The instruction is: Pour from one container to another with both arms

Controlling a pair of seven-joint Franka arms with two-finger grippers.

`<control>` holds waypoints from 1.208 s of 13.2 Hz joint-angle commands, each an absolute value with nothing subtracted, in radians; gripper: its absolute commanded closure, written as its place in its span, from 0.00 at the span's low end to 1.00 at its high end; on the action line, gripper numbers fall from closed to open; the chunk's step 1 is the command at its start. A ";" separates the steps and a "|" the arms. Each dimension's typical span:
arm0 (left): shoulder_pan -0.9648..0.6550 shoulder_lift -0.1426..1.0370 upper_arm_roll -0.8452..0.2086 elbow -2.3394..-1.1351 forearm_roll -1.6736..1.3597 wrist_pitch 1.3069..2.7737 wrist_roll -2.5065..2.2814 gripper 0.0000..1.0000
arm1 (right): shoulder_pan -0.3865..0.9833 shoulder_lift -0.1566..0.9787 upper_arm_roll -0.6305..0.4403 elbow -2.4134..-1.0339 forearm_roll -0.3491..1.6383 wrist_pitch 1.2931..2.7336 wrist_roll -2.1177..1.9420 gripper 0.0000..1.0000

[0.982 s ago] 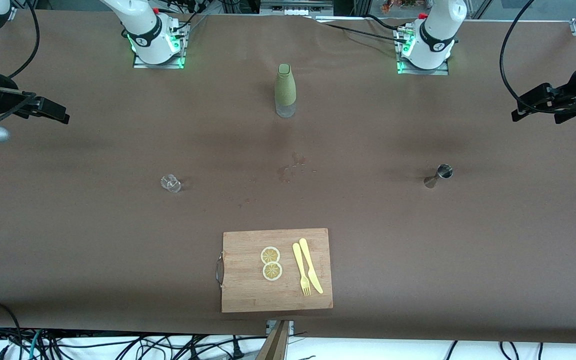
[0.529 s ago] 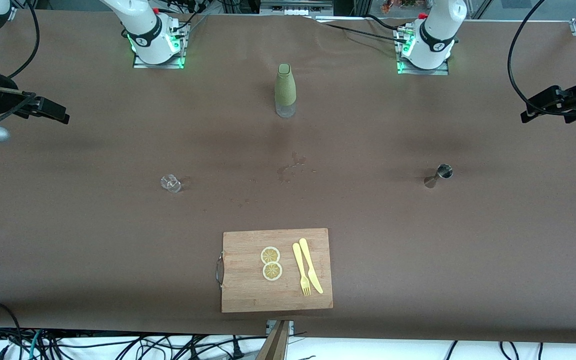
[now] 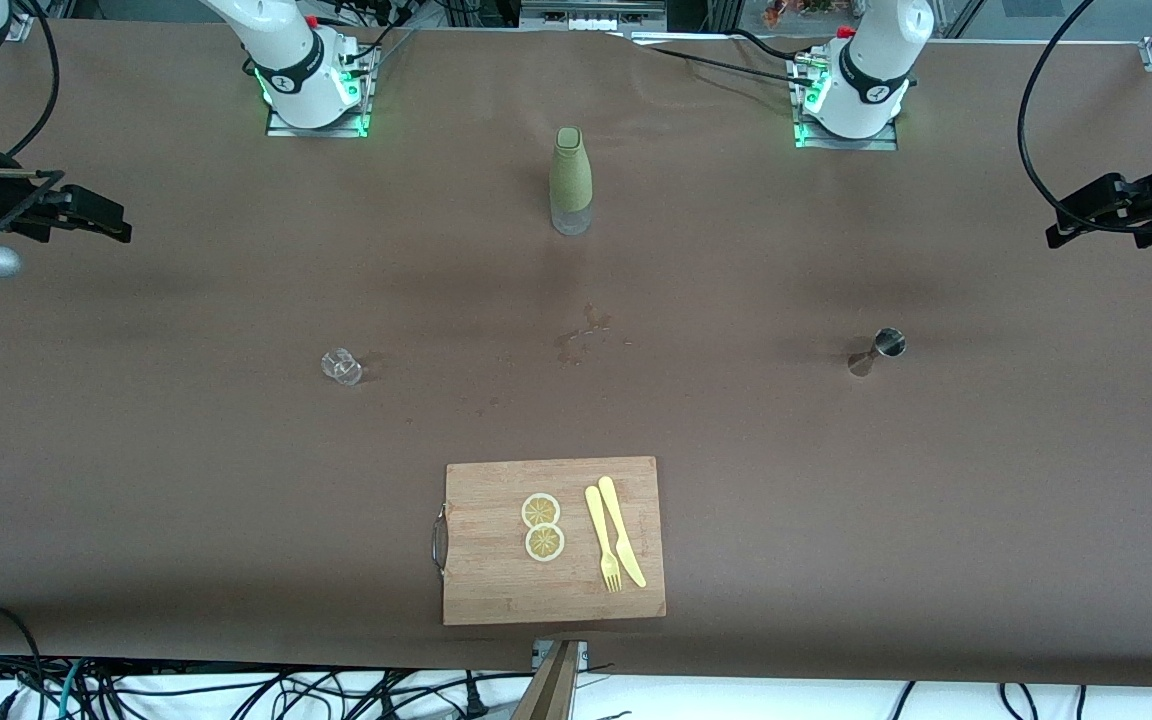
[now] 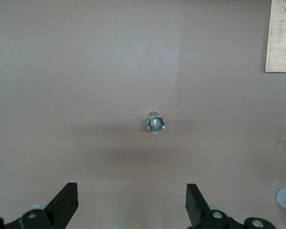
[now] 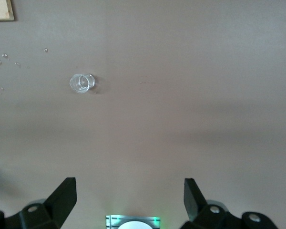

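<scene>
Grippers are held spread and empty above the table's two ends: left gripper point(image 4: 131, 205), right gripper point(image 5: 128, 200). Steel jigger point(image 3: 876, 351) and small glass point(image 3: 341, 366) are seen standing well apart, green-sleeved bottle point(image 3: 570, 181) between the bases.

A brown table point(image 3: 186, 480) (evenly lit) with cables point(image 3: 236, 690) along its near edge.

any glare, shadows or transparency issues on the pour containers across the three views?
Front view: small clear glass nearly blends into the brown table; steel jigger and green-sleeved bottle read clearly, soft broad shadow bands. Left wrist view: jigger rim shows a bright highlight, diffuse shadow beside it. Right wrist view: glass faint but outlined; water droplets glint.
</scene>
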State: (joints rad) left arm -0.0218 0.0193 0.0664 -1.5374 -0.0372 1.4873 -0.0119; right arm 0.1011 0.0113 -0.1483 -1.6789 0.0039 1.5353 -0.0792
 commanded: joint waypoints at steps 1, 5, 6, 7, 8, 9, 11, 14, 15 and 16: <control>-0.020 -0.005 0.063 -1.566 -0.011 1.502 -0.014 0.00 | 0.084 0.032 -0.158 -1.663 0.018 1.519 -0.190 0.00; -0.020 -0.006 0.061 -1.566 -0.011 1.502 -0.014 0.00 | 0.066 0.073 -0.173 -1.663 0.028 1.509 -0.374 0.00; -0.020 -0.006 0.061 -1.566 -0.011 1.502 -0.014 0.00 | 0.060 0.084 -0.187 -1.663 0.047 1.509 -0.438 0.00; -0.020 -0.006 0.061 -1.566 -0.011 1.503 -0.014 0.00 | 0.051 0.097 -0.199 -1.663 0.101 1.509 -0.502 0.00; -0.020 -0.006 0.061 -1.566 -0.012 1.506 -0.014 0.00 | 0.034 0.113 -0.212 -1.663 0.157 1.508 -0.571 0.00; -0.020 -0.005 0.061 -1.568 -0.011 1.508 -0.014 0.00 | 0.009 0.133 -0.213 -1.663 0.205 1.508 -0.651 0.00; -0.020 -0.005 0.061 -1.609 -0.011 1.555 -0.014 0.00 | -0.047 0.181 -0.213 -1.663 0.285 1.508 -0.820 0.00; -0.018 -0.006 0.063 -1.701 -0.011 1.629 -0.015 0.00 | -0.092 0.256 -0.213 -1.663 0.411 1.500 -1.078 0.00; -0.018 -0.009 0.063 -1.701 -0.006 1.631 -0.015 0.00 | -0.097 0.276 -0.213 -1.663 0.451 1.476 -1.151 0.00; -0.018 -0.009 0.063 -1.703 0.015 1.631 -0.015 0.00 | -0.104 0.313 -0.213 -1.661 0.490 1.447 -1.226 0.00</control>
